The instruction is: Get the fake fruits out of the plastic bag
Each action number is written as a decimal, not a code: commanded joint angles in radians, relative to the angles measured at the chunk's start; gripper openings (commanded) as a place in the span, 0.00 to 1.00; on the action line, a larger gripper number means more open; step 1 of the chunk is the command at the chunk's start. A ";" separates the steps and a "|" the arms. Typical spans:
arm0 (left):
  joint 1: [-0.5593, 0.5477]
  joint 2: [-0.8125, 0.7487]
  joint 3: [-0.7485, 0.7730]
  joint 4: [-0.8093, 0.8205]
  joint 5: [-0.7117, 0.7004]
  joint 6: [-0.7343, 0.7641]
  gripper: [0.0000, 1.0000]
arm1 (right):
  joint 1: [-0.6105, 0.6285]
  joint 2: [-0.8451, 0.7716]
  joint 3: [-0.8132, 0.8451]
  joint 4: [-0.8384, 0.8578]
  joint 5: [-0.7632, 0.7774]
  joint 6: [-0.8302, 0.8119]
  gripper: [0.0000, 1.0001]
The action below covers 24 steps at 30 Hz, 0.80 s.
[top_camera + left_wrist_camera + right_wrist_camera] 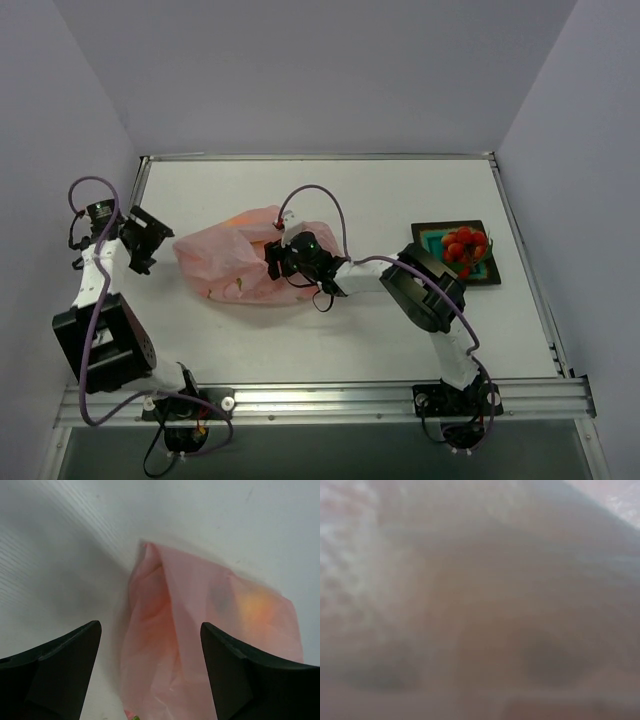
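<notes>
Pink plastic bag (480, 600) film smothers the right wrist lens: right gripper (274, 257) sits inside it, likely groping for what remains; jaws unreadable. Left gripper (150, 626) spread, empty, just beside the bag.

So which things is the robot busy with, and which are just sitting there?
For the job:
pink plastic bag
red berries, already out of the bag
orange glow showing through the bag, probably a fruit

Just sitting there:
teal tray under the berries
white table
</notes>
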 commanded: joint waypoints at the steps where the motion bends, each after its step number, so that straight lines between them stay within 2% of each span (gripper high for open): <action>1: 0.016 0.032 0.009 0.122 0.134 -0.086 0.79 | 0.010 -0.082 0.025 0.015 0.004 -0.010 0.58; 4: 0.016 0.089 0.012 0.192 0.128 -0.118 0.82 | 0.013 -0.088 0.022 0.010 0.012 -0.012 0.58; 10: 0.014 0.222 0.007 0.306 0.127 -0.181 0.82 | 0.025 -0.088 0.027 0.004 0.015 -0.013 0.57; 16: -0.001 0.317 0.009 0.359 0.142 -0.175 0.71 | 0.033 -0.082 0.051 -0.015 0.015 -0.024 0.57; 20: -0.007 0.339 0.018 0.401 0.150 -0.193 0.50 | 0.043 -0.082 0.060 -0.024 0.016 -0.030 0.57; 21: -0.012 0.344 0.027 0.409 0.154 -0.199 0.33 | 0.044 -0.082 0.062 -0.027 0.018 -0.032 0.57; 24: -0.035 0.363 0.084 0.416 0.168 -0.171 0.11 | 0.050 -0.086 0.057 -0.027 0.025 -0.036 0.57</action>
